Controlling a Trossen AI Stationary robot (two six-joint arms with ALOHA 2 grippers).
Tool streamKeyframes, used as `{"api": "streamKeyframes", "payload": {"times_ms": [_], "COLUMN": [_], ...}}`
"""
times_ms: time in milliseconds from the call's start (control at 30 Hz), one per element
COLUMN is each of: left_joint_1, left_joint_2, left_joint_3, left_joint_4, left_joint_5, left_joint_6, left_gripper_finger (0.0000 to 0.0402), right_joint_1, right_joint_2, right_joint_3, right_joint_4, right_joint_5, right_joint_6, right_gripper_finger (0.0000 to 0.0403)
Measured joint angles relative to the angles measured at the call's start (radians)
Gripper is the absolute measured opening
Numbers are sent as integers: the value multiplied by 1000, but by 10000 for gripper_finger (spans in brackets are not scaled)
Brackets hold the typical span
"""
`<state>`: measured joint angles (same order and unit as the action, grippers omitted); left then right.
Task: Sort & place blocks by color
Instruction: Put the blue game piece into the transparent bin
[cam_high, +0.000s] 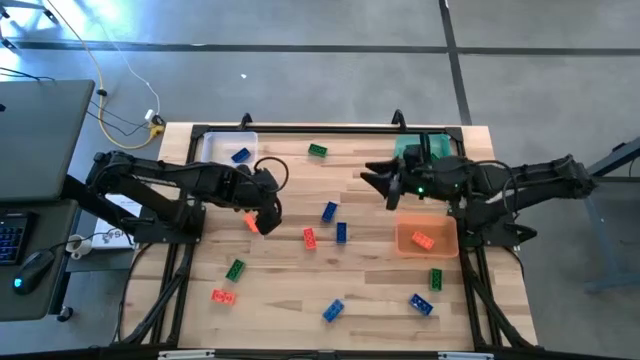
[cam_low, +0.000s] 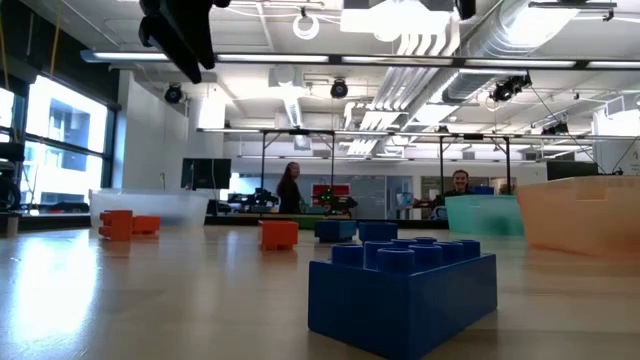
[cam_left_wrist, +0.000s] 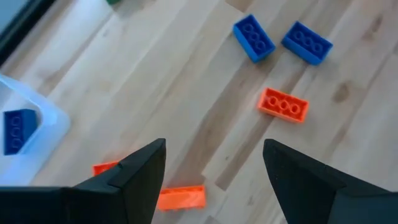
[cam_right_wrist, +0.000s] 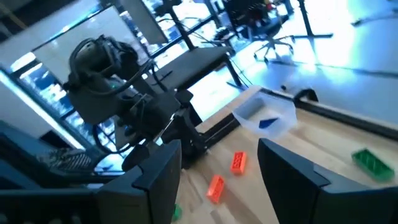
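Observation:
Small studded blocks lie flat and scattered on the wooden table: blue ones (cam_high: 329, 211) (cam_high: 341, 232), red-orange ones (cam_high: 310, 238) (cam_high: 251, 222) (cam_high: 222, 296) and green ones (cam_high: 317, 150) (cam_high: 235, 268). One blue block (cam_high: 240, 155) lies in the clear bin (cam_high: 213, 143), and a red-orange one (cam_high: 423, 240) lies in the orange bin (cam_high: 445, 228). My left gripper (cam_high: 266, 214) hangs open and tilted down above the red-orange block at centre left; nothing is between its fingers (cam_left_wrist: 214, 146). My right gripper (cam_high: 368, 178) is raised near the green bin (cam_high: 412, 150), pointing about level toward the table's left, open and empty (cam_right_wrist: 219, 146).
More blocks lie near the front edge: blue ones (cam_high: 333, 311) (cam_high: 421, 304) and a green one (cam_high: 436, 278). A laptop, keyboard and mouse sit on a side desk on the left (cam_high: 30, 180). Two people show far off in the room (cam_low: 292, 185) (cam_low: 460, 183).

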<state>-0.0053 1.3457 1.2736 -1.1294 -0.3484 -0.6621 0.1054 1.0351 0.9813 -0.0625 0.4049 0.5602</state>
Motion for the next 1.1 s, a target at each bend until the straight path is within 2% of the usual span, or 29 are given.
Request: {"api": "streamKeyframes", "payload": {"times_ms": [200,367,700,900,1100], "left_joint_1": [61,111,222,261,268], "left_joint_2": [-2,-2,-2,-2,-2], "left_joint_3": [0,0,0,0,0], "left_joint_4": [0,0,4,4,4], "left_joint_5": [1,5,40,53,52], "left_joint_6": [5,12,10,-9,-16], "left_gripper_finger": [255,255,255,255,255], "right_joint_1": [-121,-208,-398,-465,-478], "right_joint_2": [0,0,20,116,271], "right_joint_3": [0,0,4,101,248], "right_joint_4": [37,101,161,71,-250], "right_joint_5": [-149,-220,-412,-581,-672], "right_joint_6": [-152,-274,-407,-532,-753], "right_gripper_finger": [199,201,248,250,250]}}
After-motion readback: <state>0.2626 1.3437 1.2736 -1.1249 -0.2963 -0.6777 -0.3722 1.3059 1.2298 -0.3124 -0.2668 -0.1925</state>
